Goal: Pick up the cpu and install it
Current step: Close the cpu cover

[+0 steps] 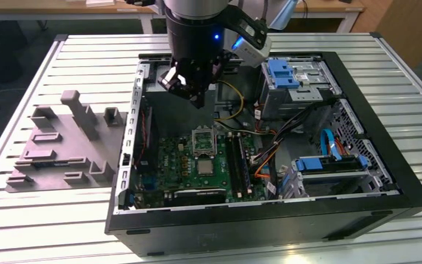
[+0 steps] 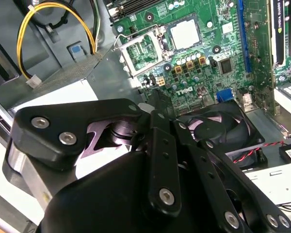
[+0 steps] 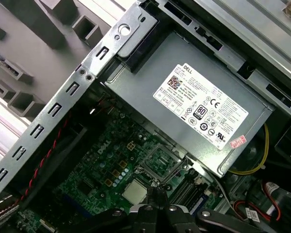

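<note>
1 gripper (image 1: 196,99), fingers apparently together and empty, hovers above the motherboard (image 1: 196,165); 1 cpu (image 1: 206,166) lies flat in the unlatched socket (image 1: 203,141).

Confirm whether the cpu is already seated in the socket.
Yes: in the second wrist view the cpu lies in the open socket.
</note>
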Robot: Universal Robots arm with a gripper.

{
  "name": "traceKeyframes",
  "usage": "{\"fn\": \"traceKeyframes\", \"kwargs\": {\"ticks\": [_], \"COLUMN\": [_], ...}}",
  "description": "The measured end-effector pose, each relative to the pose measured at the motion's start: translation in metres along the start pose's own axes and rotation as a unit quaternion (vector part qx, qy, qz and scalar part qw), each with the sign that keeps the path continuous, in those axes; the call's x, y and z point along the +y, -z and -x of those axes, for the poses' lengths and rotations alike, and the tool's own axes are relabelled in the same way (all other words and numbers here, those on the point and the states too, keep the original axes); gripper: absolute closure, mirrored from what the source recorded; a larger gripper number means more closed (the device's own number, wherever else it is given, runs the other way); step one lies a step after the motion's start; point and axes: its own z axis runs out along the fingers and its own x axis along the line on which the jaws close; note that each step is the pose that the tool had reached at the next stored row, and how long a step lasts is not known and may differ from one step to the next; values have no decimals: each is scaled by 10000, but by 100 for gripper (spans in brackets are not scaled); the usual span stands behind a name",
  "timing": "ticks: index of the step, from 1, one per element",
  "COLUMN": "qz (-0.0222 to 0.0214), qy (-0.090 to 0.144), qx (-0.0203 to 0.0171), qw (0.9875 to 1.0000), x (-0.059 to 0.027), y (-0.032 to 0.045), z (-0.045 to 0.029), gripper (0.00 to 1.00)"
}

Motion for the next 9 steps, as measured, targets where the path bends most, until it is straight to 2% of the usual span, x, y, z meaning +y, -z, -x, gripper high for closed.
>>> {"fn": "traceKeyframes", "kwargs": {"ticks": [3,7,9], "qz": [5,14,15], "qy": [181,534,587], "qx": [9,25,25], "qw": [9998,9986,9983], "x": [0,-1,-8], "y": [-2,-11,-11], "z": [0,0,-6], "gripper": [89,89,89]}}
